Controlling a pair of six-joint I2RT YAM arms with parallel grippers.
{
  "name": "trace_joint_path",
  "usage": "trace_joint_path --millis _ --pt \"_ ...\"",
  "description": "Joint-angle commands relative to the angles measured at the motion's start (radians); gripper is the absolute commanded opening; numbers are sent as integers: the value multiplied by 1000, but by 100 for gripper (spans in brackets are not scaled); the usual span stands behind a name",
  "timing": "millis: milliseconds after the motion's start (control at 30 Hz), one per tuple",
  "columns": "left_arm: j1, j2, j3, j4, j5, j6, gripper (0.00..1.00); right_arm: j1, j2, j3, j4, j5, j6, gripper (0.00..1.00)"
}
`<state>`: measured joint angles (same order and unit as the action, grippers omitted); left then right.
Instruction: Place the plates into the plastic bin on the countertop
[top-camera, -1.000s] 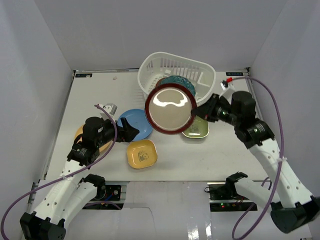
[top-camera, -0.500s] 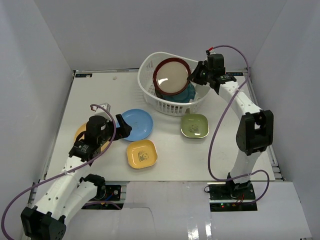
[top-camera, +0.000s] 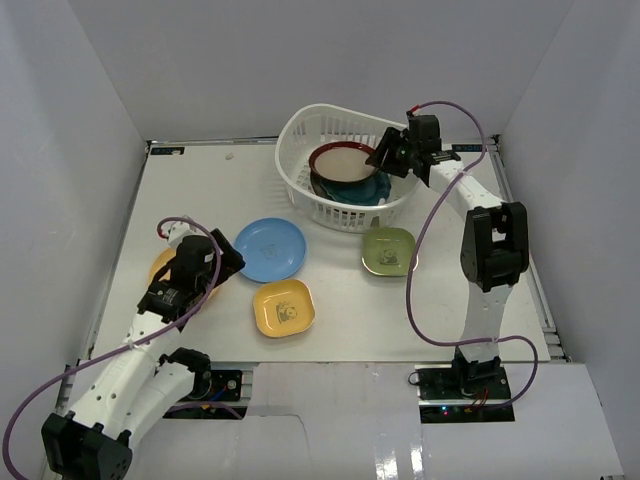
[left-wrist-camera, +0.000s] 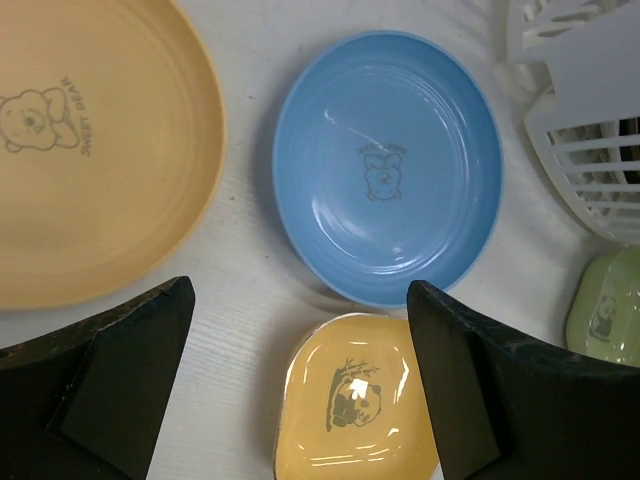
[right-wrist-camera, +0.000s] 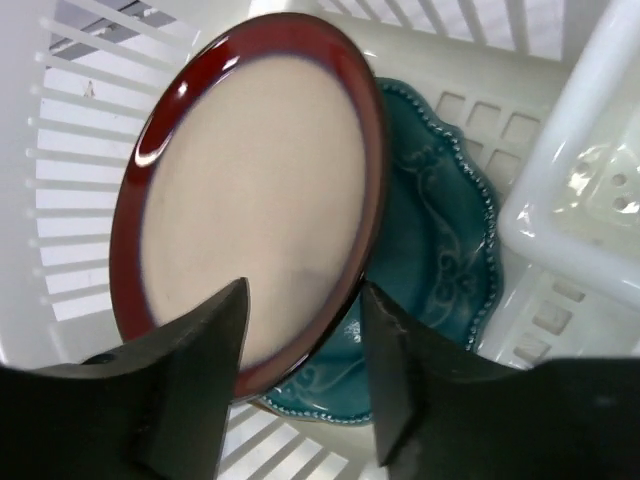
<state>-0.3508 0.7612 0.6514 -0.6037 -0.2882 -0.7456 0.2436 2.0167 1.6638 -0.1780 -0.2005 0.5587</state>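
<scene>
The right hand (right-wrist-camera: 302, 300) is inside the large white slotted plastic basket (top-camera: 340, 125), at its right end, with its two fingers spread apart. The near rim of the round beige plate with a maroon rim (right-wrist-camera: 250, 190) shows in the gap between them, and neither finger can be seen pressing on it. This plate lies tilted inside the basket, resting on a teal scalloped plate (right-wrist-camera: 440, 250) that sits on the basket's perforated base.

The left hand (left-wrist-camera: 300, 300) is well in front of the basket and to its left. It hovers over the white worktop (top-camera: 200, 190) with its fingers wide apart and nothing between them.

- A light blue round plate (left-wrist-camera: 388, 165) lies flat just in front of the basket's left end.
- A yellow square dish with a panda print (left-wrist-camera: 350, 400) lies farther out from the basket than the blue plate and just beside it.
- An orange-yellow round plate with a bear print (left-wrist-camera: 90, 150) lies farthest to the left of the basket, partly under the left arm in the top view.
- A green square dish (top-camera: 390, 251) sits just in front of the basket's right end.
</scene>
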Motion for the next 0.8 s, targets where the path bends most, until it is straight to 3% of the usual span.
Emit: trace_joint_path --millis 0,33,133,433,467,500,567,600,767 --pt "-2 -25 -1 -64 -124 -113 98 29 -55 8 58 -25 -34 60" --pt "-2 -26 1 -68 -137 -113 98 29 -61 13 46 -11 -46 67" --pt "-2 -11 25 -102 -180 -113 98 36 -91 53 -26 -1 -94 74" --pt "-2 73 82 -189 -253 -104 98 135 -298 -85 -8 116 -224 69" --pt "-2 78 86 -192 -258 -98 98 151 -303 -99 -6 128 -258 67" --pt "-2 82 94 -195 -259 -92 98 154 -303 -95 -38 131 -267 56" --pt "-1 96 113 -197 -264 -52 98 169 -312 -88 -75 93 -299 46" --pt "-2 102 117 -200 -264 -43 98 184 -326 -114 -84 90 -315 33" --pt "-2 170 102 -212 -267 -21 97 451 -489 -310 -3 151 -387 30"
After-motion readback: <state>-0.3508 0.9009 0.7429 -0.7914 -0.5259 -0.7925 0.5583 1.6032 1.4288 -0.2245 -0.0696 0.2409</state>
